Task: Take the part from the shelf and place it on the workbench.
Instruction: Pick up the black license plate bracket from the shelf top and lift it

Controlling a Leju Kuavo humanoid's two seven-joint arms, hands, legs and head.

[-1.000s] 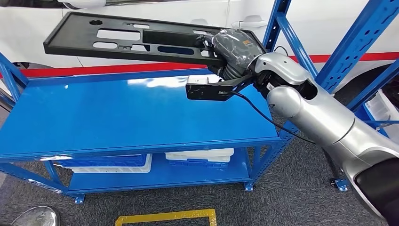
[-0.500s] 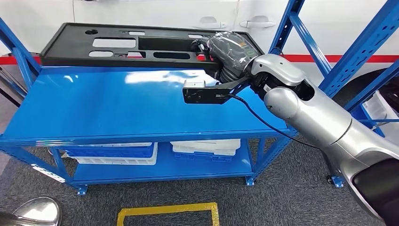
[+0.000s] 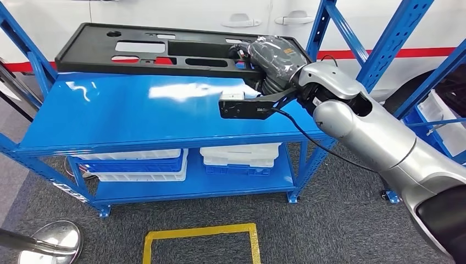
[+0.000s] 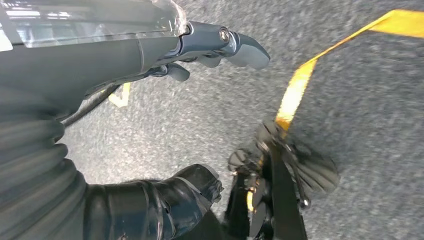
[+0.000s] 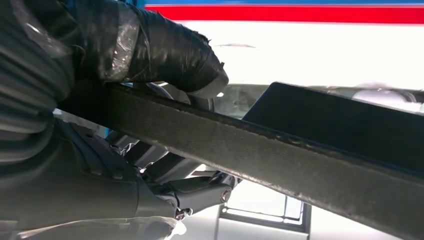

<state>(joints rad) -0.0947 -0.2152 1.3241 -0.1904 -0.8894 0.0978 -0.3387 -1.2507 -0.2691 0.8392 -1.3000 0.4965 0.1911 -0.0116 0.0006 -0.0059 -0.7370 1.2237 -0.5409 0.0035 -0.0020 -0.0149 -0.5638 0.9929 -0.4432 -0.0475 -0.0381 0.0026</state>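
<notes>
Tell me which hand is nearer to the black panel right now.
Right. The right hand grips the black panel at its end above the blue shelf; the left hand hangs over the floor.

Blue metal shelf (image 3: 137,118) standing on grey carpeted floor (image 3: 329,231), white and blue trays (image 3: 237,157) lying on its lower tier, yellow tape outline (image 3: 200,234) marking the floor

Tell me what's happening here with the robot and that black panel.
The robot's right hand grips one end of a long black part with cutouts, holding it over the back of the blue shelf top. White and blue trays sit on the lower level. The left hand hangs over the floor, holding nothing.
</notes>
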